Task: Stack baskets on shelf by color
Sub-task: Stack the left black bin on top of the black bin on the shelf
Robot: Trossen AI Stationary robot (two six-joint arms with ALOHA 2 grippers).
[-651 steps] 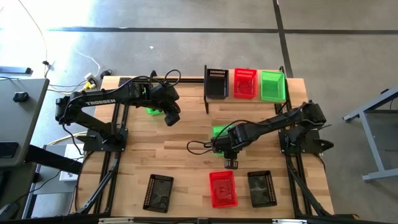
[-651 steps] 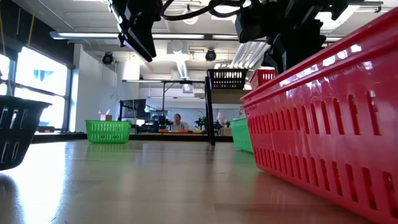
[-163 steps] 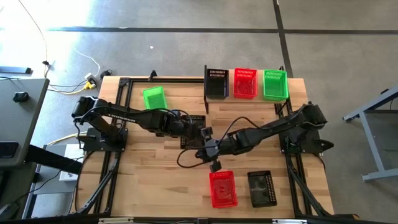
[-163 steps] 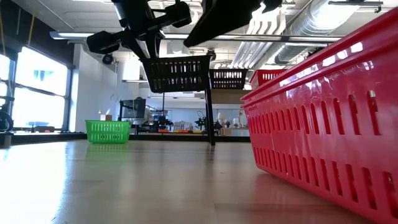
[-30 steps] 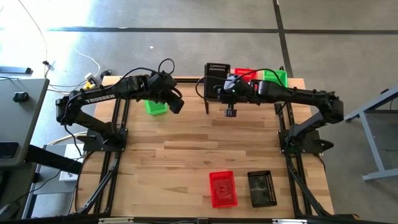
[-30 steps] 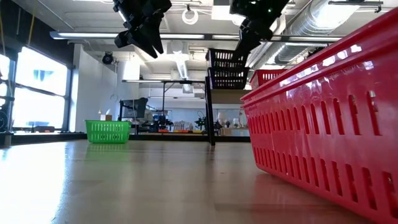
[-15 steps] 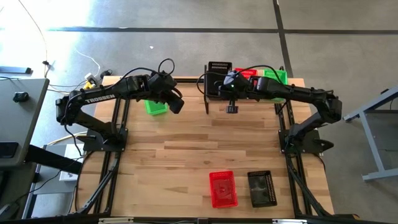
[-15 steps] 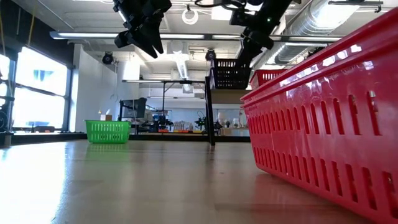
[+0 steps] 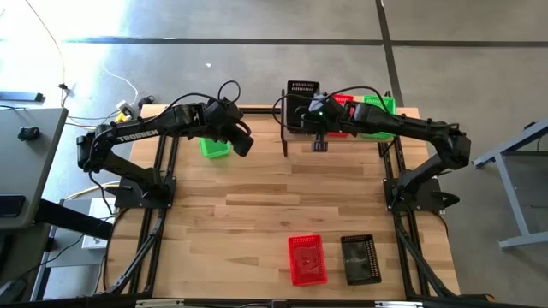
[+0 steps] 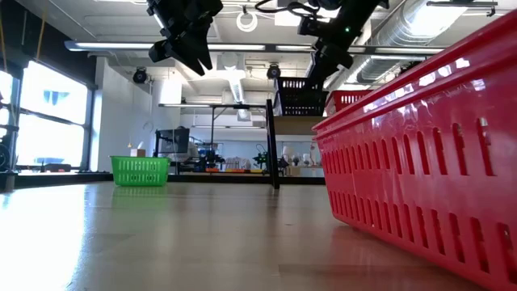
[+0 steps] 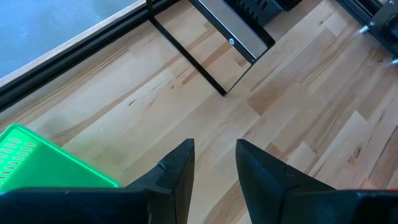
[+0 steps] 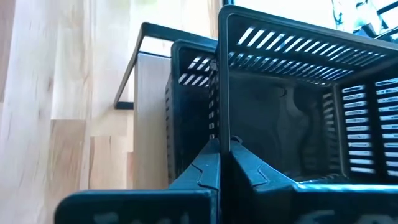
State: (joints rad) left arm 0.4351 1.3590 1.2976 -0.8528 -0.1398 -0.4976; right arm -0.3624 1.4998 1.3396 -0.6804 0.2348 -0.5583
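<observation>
My right gripper (image 9: 308, 109) is shut on a black basket (image 9: 301, 88) and keeps it over the left end of the shelf (image 12: 149, 81), just above a second black basket (image 12: 186, 93) that stands there. Whether the two baskets touch, I cannot tell. To their right on the shelf stand a red basket (image 9: 342, 103) and a green basket (image 9: 379, 104). My left gripper (image 11: 214, 155) hangs open in the air at the far left, beside a green basket (image 9: 214, 147) whose base rests on the table. My right gripper pinches the held black basket's side wall at its rim (image 12: 221, 124), one finger inside the basket and one outside. The fingers slant down at it from the table's near right. The basket is upright, with its open top up.
A red basket (image 9: 306, 259) and a black basket (image 9: 360, 258) lie near the table's front edge, the red one close to the low camera (image 10: 420, 162). The shelf's black post (image 11: 186, 50) stands between my two grippers. Bare wood fills the table's middle.
My right gripper has carried the black basket up and toward the table's far edge, so that it now sits over the black basket on the shelf. The grip has shut.
</observation>
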